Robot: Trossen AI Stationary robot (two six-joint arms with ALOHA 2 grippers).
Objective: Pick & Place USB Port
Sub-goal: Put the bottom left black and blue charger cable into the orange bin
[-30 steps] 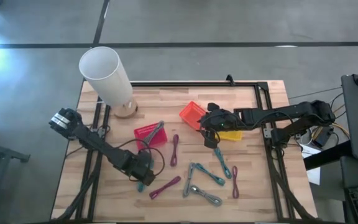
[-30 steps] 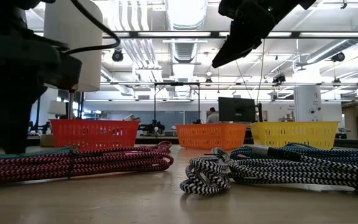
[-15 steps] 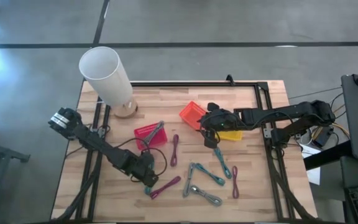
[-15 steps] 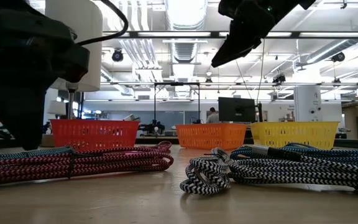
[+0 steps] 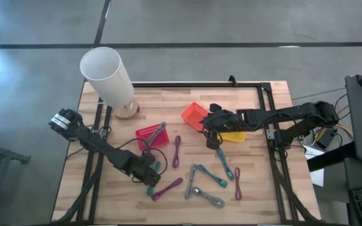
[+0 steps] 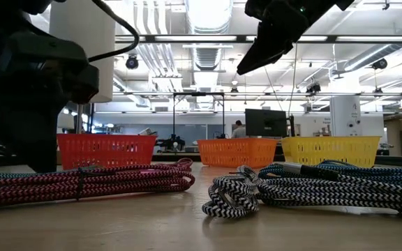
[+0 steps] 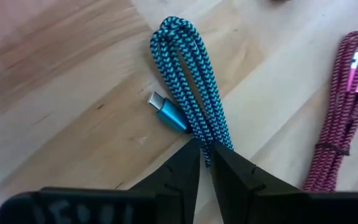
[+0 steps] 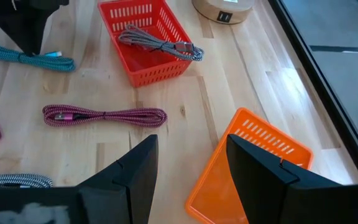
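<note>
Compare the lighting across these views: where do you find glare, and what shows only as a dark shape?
High view: glare on the floor at the left edge. Low view: bright ceiling lights leave the left claw a black silhouette. Right wrist view: window light glints on the table beside the orange basket.

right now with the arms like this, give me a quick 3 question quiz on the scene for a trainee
1. True or false: the left gripper is shut on the teal cable.
2. Multiple choice: what lies in the red basket?
A) a grey cable
B) a teal cable
C) nothing
3. Fill in: the right gripper is open and hangs above the ______ basket.

Key:
1. True. In the left wrist view the fingers pinch the bundled teal cable near one end.
2. A. The grey cable drapes over the basket's rim.
3. Orange.
</note>
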